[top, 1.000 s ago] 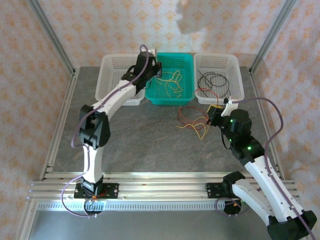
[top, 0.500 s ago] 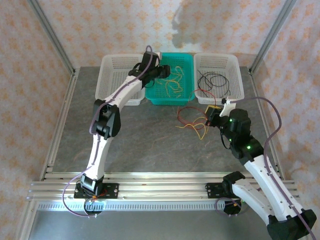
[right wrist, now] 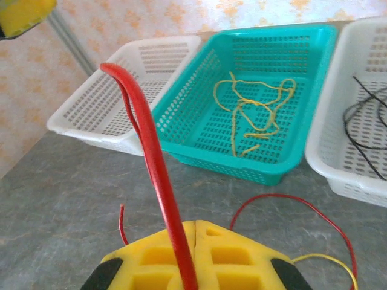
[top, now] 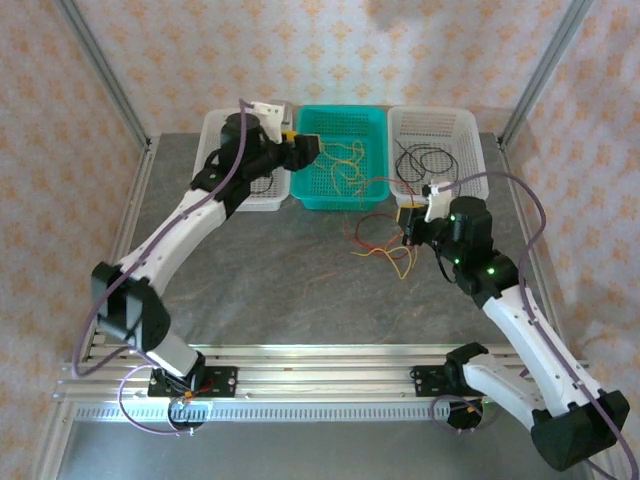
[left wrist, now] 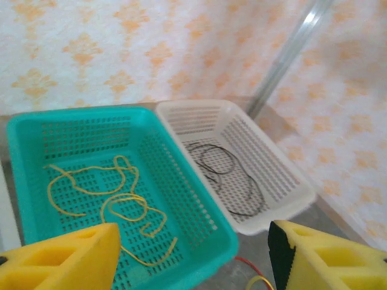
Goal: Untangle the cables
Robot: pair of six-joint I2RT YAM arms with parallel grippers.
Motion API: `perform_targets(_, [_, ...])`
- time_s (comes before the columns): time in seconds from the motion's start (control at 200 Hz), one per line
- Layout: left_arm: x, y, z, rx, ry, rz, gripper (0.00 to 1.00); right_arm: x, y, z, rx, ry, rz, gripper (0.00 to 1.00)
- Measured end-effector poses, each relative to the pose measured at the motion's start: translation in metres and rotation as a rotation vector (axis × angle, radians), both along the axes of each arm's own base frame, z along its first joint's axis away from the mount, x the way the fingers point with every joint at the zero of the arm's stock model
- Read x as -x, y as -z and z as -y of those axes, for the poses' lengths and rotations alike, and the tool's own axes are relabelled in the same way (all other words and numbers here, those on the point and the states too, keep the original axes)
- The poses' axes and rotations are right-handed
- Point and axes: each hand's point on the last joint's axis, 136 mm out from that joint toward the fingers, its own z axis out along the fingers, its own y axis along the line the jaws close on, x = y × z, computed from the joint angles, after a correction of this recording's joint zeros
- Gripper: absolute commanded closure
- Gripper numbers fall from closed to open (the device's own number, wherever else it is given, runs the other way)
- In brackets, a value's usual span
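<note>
My right gripper [right wrist: 196, 228] [top: 409, 226] is shut on a red cable [right wrist: 154, 163], which rises from the closed yellow pads in a stiff arc. That red cable [top: 372, 187] loops up from a loose red and yellow tangle [top: 388, 250] on the table. My left gripper [left wrist: 193, 260] [top: 302, 148] hangs open at the teal basket's [top: 330, 198] left rim, with nothing between its fingers. A yellow cable [left wrist: 115, 199] [top: 345, 165] lies coiled in the teal basket [left wrist: 199, 199]. Black cables [left wrist: 233, 181] [top: 430, 160] lie in the right white basket [top: 470, 185].
A white basket [right wrist: 121, 99] [top: 212, 135] stands left of the teal one with no cables seen in it; the left arm crosses over it. All three baskets line the table's far edge. Metal frame posts [top: 100, 75] rise at the back corners.
The left gripper opened and rose at the teal basket's left rim, its elbow swinging far left. The right gripper shifted slightly left.
</note>
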Motion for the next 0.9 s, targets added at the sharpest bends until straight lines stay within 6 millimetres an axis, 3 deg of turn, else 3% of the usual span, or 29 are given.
perform_targets(0.185, [0.051, -0.005, 0.004, -0.05, 0.158, 0.034, 0.35, -0.004, 0.003, -0.029, 0.057, -0.158, -0.027, 1.0])
perform_targets(0.396, [0.092, 0.005, 0.023, -0.099, 0.354, 0.006, 0.29, 0.016, 0.02, -0.071, 0.125, -0.374, -0.06, 1.0])
perform_targets(0.471, [0.105, 0.014, 0.031, -0.113, 0.419, -0.022, 0.24, 0.022, 0.021, -0.078, 0.133, -0.423, -0.057, 1.0])
perform_targets(0.711, [0.137, 0.044, 0.055, -0.145, 0.591, -0.117, 0.24, 0.032, 0.018, -0.087, 0.142, -0.496, -0.033, 1.0])
perform_targets(0.791, [0.144, 0.051, 0.062, -0.149, 0.632, -0.138, 0.29, 0.034, 0.019, -0.088, 0.142, -0.508, -0.033, 1.0])
perform_targets(0.901, [0.149, 0.059, 0.067, -0.161, 0.665, -0.16, 0.45, 0.037, 0.019, -0.089, 0.139, -0.526, -0.034, 1.0])
